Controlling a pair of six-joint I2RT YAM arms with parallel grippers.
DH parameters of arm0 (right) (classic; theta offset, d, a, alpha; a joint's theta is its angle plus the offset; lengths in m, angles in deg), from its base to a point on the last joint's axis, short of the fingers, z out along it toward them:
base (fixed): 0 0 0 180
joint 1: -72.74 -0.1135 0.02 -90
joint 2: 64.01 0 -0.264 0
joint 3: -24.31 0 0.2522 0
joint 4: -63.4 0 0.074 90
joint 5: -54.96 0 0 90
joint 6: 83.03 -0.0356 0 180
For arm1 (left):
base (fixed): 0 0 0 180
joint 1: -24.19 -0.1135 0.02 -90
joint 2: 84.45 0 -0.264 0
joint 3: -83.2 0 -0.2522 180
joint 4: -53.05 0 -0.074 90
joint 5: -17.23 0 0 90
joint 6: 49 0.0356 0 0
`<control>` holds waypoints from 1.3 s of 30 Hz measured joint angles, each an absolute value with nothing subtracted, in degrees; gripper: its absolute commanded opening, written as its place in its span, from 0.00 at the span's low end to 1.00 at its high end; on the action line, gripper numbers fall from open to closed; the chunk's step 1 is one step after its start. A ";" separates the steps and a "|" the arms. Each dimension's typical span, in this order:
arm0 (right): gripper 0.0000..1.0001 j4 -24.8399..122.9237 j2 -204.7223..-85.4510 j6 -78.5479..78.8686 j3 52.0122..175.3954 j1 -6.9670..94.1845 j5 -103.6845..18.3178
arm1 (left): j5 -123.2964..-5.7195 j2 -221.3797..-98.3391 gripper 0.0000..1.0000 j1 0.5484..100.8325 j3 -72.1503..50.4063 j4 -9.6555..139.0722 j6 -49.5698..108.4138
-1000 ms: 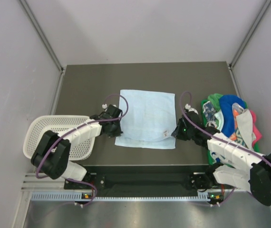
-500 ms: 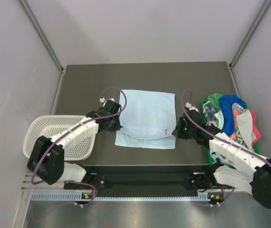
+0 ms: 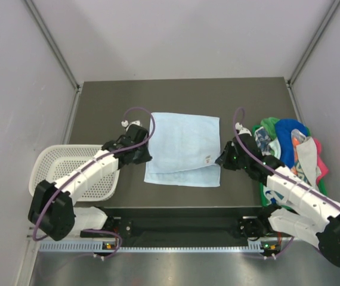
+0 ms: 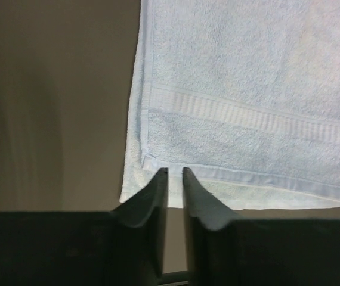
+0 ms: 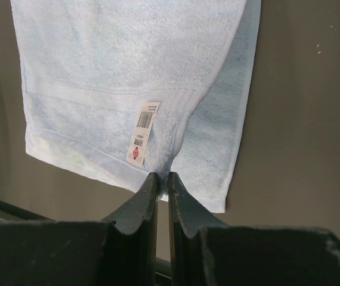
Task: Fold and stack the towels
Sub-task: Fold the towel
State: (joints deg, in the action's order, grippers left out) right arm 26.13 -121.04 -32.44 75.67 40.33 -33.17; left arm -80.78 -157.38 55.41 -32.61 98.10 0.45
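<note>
The pale blue towel (image 3: 185, 146) lies folded flat in the middle of the bench (image 3: 182, 95). My right pincer (image 5: 163, 177) is pressed together on a puckered bit of the towel's right edge, toward the front corner and just beside the white label (image 5: 143, 132). My left pincer (image 4: 173, 174) stands slightly spread, its tips at the hem of the towel's left edge with nothing between them. The heap of other towels (image 3: 289, 149) sits at the bench's right edge, apart from the blue one, and a white basket (image 3: 68, 173) sits at the left edge.

The pale blue towel (image 3: 185, 143) bears a ribbed band (image 4: 247, 118); the basket (image 3: 49, 153) is white.
</note>
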 measured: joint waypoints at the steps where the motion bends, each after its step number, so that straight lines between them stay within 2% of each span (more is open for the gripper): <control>1: 0.00 26.17 -121.06 -32.44 75.67 40.33 -33.20 | -80.12 -157.51 0.29 55.41 -33.26 97.60 0.18; 2: 0.00 26.17 -121.11 -32.44 75.70 40.33 -33.26 | -79.56 -157.95 0.35 55.41 -34.05 97.07 -0.19; 6: 0.01 26.20 -121.52 -32.31 75.70 40.33 -33.22 | -77.85 -161.14 0.41 55.41 -36.72 95.30 -1.15; 13: 0.00 26.04 -125.83 -30.89 78.36 40.60 -33.26 | -76.19 -163.54 0.46 55.41 -39.82 92.75 -2.59; 29: 0.00 26.90 -130.13 -28.47 81.64 43.46 -34.70 | -75.18 -165.64 0.43 55.41 -40.63 89.49 -4.34; 39: 0.00 27.64 -131.42 -27.55 81.69 45.86 -36.93 | -75.40 -165.64 0.45 55.41 -40.63 89.58 -4.32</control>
State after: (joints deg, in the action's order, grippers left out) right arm 27.64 -131.42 -27.55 81.69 45.86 -36.93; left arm -75.40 -165.64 55.41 -40.63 89.58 -4.32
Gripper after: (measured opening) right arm 0.076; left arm 0.452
